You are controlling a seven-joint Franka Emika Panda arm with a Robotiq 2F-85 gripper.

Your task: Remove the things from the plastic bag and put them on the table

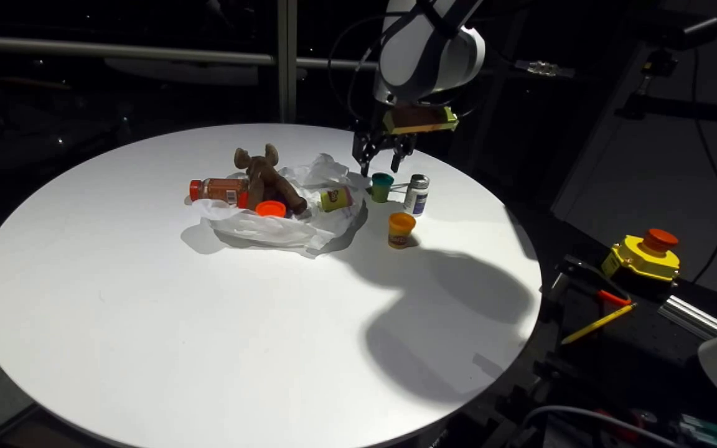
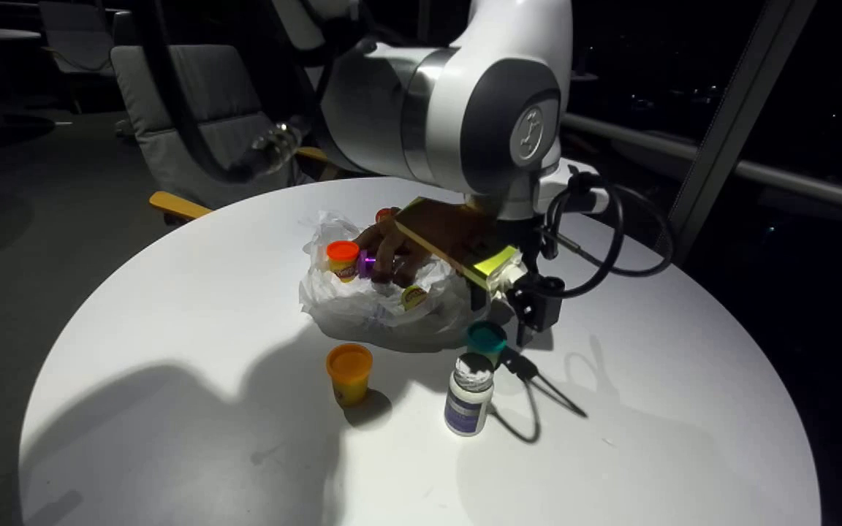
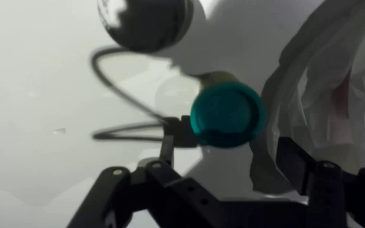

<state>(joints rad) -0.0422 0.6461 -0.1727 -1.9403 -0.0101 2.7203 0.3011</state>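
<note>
The claw point(image 1: 380, 168) hangs with jaws spread, gripping nothing, near the teal-lidded tub point(image 3: 227, 110), presumably to clear its round shape; the orange tub point(image 1: 401, 230) stands on the smooth desk point(image 1: 209, 323), likely unloaded already; the crinkled, filmy plastic bag point(image 1: 265, 231) cradles the limp-limbed plush animal point(image 1: 261, 176), yet to come out.

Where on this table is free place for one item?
In an exterior view, bare table stretches from plastic bag to near rim, and from red-capped jar to left rim. Crowded: around the teal-lidded tub, among bag, black cable, white bottle and gripper.
</note>
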